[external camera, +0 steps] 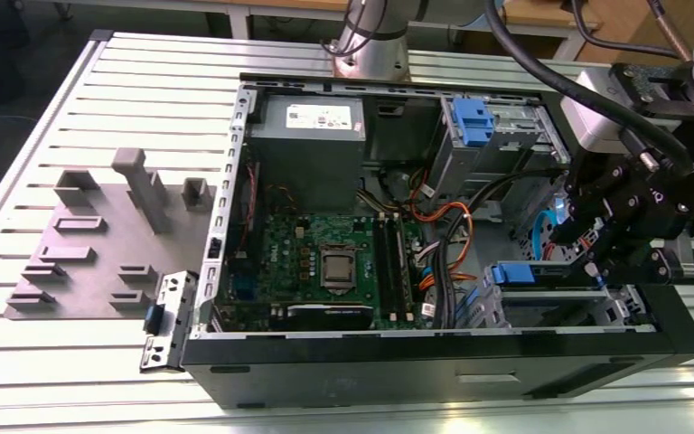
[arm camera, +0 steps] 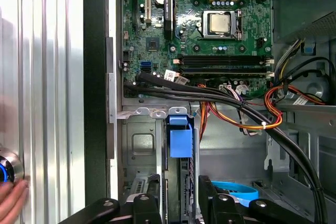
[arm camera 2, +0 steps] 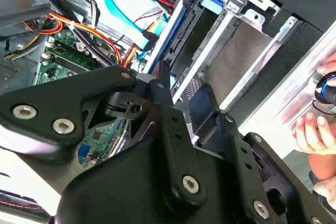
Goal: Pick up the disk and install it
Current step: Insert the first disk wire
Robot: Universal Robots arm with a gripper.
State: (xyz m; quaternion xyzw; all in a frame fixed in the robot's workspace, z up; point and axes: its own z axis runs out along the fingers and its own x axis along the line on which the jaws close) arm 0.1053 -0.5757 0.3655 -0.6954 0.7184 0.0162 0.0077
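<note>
Blue-railed and standing on edge, the disk [arm camera: 180,140] sits inside the drive cage [external camera: 564,303] at the near corner of the computer case [external camera: 444,380], on the exterior view's right. The pick-up looks done, and the disk seems pushed largely home, its blue tab at the cage's mouth. I cannot judge whether it has latched. The gripper [arm camera: 181,199] straddles the disk's end in both wrist views, but whether it clamps the disk or stands free cannot be told. A person's hand [arm camera 2: 315,129] rests by a lit button on the slatted table [external camera: 33,380]
</note>
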